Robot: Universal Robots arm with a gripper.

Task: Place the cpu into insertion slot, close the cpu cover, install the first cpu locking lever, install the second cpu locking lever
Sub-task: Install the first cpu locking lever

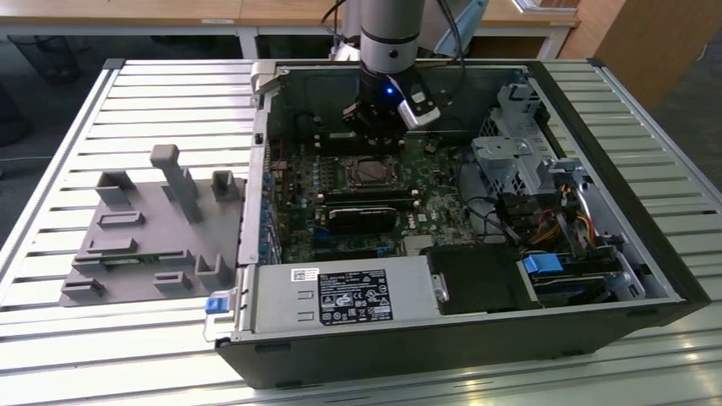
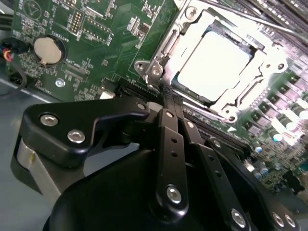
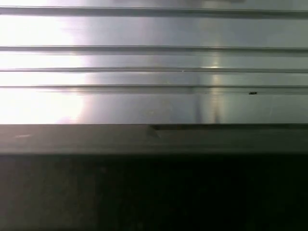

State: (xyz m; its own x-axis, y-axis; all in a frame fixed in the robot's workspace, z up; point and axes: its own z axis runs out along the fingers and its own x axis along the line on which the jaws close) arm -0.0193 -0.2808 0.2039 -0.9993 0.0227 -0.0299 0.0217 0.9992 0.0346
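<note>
The cpu point(image 2: 214, 60) lies flat in its socket on the green motherboard, its silver top glaring bright. The cpu cover point(image 2: 263, 57), a silvery frame with a window, lies down around it. In the exterior view the socket point(image 1: 369, 172) sits mid-board inside the open case. My gripper point(image 1: 370, 142) hangs just beyond the socket's far edge, low over the board. In the second wrist view its black fingers point(image 2: 169, 113) meet at a point beside the socket's edge, shut with nothing seen between them. I cannot tell how the locking levers stand.
A black module point(image 1: 358, 216) and memory slots lie nearer than the socket. Drive cages and cables point(image 1: 530, 182) fill the exterior view's right. A grey fixture point(image 1: 152, 228) stands on the slatted table point(image 3: 154, 67) at the exterior view's left. A coin cell point(image 2: 48, 50) sits on the board.
</note>
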